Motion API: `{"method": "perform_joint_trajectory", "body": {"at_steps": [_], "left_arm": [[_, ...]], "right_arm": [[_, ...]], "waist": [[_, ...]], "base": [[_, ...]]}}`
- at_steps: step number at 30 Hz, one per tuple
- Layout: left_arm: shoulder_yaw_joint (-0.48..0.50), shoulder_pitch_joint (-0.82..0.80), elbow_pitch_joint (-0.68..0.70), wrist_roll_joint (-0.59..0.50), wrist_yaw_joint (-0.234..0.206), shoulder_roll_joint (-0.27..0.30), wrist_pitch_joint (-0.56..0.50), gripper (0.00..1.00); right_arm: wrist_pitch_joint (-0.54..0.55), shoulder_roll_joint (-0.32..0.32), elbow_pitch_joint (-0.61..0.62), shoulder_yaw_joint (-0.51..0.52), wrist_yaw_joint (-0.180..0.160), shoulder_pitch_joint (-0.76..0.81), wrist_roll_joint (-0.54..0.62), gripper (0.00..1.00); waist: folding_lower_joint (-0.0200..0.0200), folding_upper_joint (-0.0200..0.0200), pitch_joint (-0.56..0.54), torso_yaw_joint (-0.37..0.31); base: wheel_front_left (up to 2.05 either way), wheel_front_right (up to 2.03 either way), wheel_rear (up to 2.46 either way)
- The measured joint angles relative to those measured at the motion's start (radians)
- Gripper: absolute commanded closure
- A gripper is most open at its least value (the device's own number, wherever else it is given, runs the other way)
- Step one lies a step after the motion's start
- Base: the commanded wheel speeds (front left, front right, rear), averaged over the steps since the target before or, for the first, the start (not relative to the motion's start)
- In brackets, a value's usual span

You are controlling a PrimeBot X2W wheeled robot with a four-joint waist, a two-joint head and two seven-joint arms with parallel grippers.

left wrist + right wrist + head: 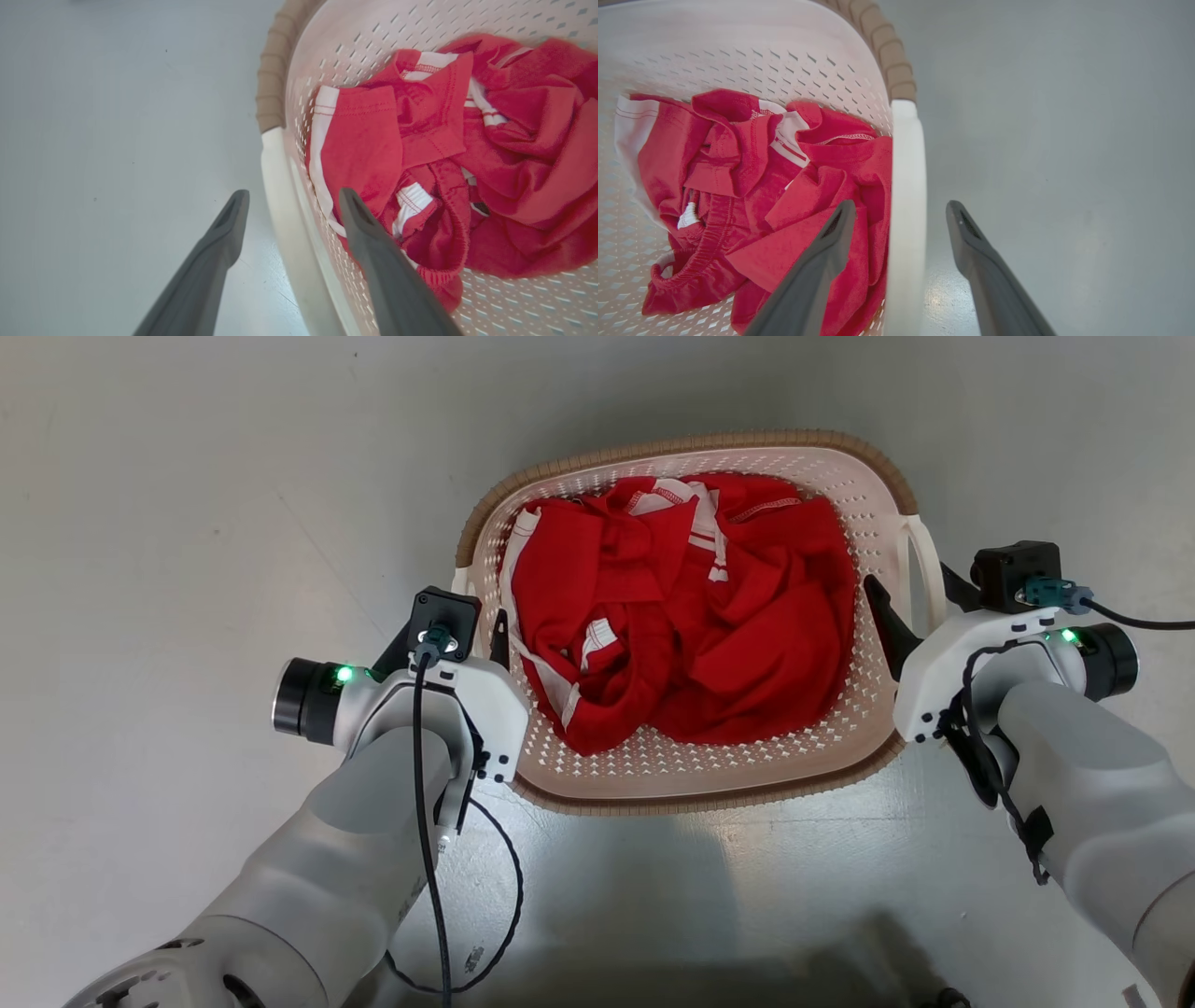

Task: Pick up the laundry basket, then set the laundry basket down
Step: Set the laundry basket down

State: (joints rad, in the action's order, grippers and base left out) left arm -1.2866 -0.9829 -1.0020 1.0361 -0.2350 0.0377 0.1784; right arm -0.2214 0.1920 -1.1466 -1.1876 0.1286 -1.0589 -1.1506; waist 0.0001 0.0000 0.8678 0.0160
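Note:
The laundry basket (672,446) is cream, perforated and brown-rimmed. It rests on the grey floor, straight ahead in the head view, with crumpled red clothes (691,616) inside. My left gripper (457,616) is open and straddles the basket's left white handle (275,177), one finger inside the basket wall (355,42) and one outside. My right gripper (917,588) is also open, astride the right white handle (906,163). Its inner finger (831,242) hangs over the red cloth and its outer finger is over the floor. Neither pair of fingers presses on its handle.
Bare grey floor (187,523) surrounds the basket on all sides. A black cable (425,821) loops down from my left wrist near the basket's front rim, and another cable (1139,621) leads off to the right from my right wrist.

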Motion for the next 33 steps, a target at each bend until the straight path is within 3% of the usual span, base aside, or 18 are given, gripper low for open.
{"method": "perform_joint_trajectory", "body": {"at_steps": [15,33], "left_arm": [[-0.001,0.031,0.01,0.034,0.007,0.0,0.014,0.0],[0.024,0.201,-0.058,0.118,0.06,0.0,0.07,0.0]], "right_arm": [[-0.009,-0.009,-0.004,-0.024,0.0,0.02,-0.003,0.0],[-0.019,-0.044,-0.032,-0.031,0.0,0.162,-0.026,0.0]], "waist": [[0.0,0.0,-0.085,-0.001],[0.0,0.0,-0.366,-0.018]], "base": [[0.0,0.0,0.0],[0.0,0.0,0.0]]}}
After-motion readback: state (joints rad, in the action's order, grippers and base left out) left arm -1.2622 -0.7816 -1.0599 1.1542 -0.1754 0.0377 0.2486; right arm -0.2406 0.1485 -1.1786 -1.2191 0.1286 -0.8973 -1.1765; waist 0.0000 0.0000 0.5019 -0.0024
